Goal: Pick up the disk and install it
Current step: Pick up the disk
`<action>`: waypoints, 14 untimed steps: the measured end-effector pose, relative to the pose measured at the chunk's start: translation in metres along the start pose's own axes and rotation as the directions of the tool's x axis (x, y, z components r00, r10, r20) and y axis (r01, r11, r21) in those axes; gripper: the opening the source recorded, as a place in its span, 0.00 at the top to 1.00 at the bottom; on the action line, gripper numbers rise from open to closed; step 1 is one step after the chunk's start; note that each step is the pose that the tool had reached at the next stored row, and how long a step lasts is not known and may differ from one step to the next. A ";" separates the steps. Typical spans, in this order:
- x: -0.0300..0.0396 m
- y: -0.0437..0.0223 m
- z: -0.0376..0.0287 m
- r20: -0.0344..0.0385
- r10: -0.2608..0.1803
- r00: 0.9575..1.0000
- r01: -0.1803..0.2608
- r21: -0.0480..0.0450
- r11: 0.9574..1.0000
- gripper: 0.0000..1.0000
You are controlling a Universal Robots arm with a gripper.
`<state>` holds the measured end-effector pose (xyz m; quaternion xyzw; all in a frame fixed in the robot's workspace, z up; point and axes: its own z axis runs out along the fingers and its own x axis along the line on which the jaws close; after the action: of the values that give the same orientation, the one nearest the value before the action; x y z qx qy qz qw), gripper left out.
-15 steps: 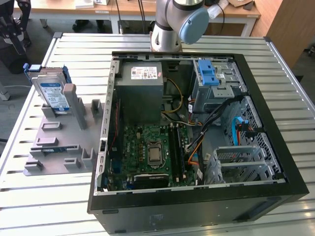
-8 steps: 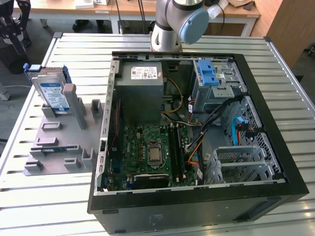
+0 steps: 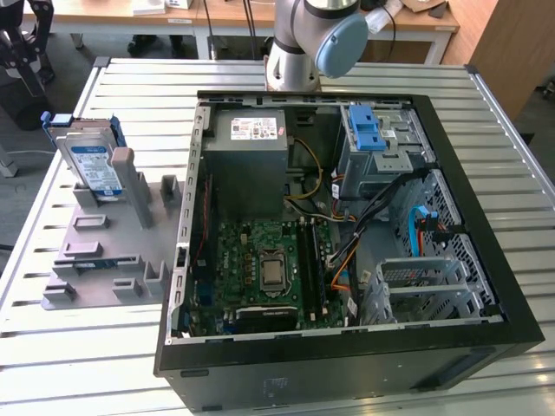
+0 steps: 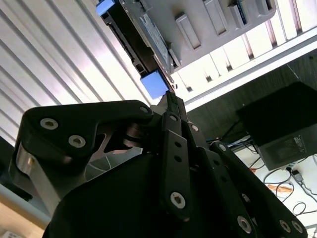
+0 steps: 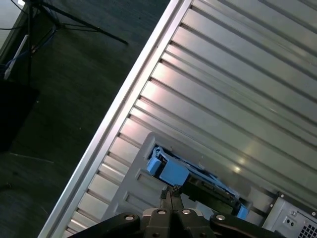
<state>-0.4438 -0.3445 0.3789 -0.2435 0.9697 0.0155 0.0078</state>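
You are at the pick-up step, and nothing is grasped yet. The disk stands on edge in the grey holder, which lies on the tabletop along its edge at the exterior view's left. The disk sits toward that side's far corner, just beside the open computer case but outside it. In both wrist views your tool points down the line toward the disk's blue tab, with open space between the two. The fingertips are pressed together and pinch nothing. The second wrist view shows the same blue tab just past the tip of the tool, and the disk's labelled face running away from it along the holder. As I judge it, the grasp calls for you to spread the tool first, since closed tips cannot straddle the thin blue frame. It then calls for squaring the jaws across the disk's two flat faces rather than its edges. The lift should run straight out of the holder's slot so the frame does not bind. The install itself is not begun. The cage with the blue latch inside the case, near its far corner, looks the likely seat, though I cannot tell that for sure.
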 end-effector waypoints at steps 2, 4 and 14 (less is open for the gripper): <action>0.0001 0.0000 0.0000 0.000 -0.011 1.000 0.011 0.000 1.000 0.89; 0.0002 0.0001 0.0001 -0.001 -0.022 1.000 0.022 -0.001 1.000 0.89; 0.0008 0.0004 0.0005 -0.002 -0.083 0.997 0.083 -0.002 0.997 0.89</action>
<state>-0.4447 -0.3445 0.3784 -0.2836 0.9588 0.0158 0.0072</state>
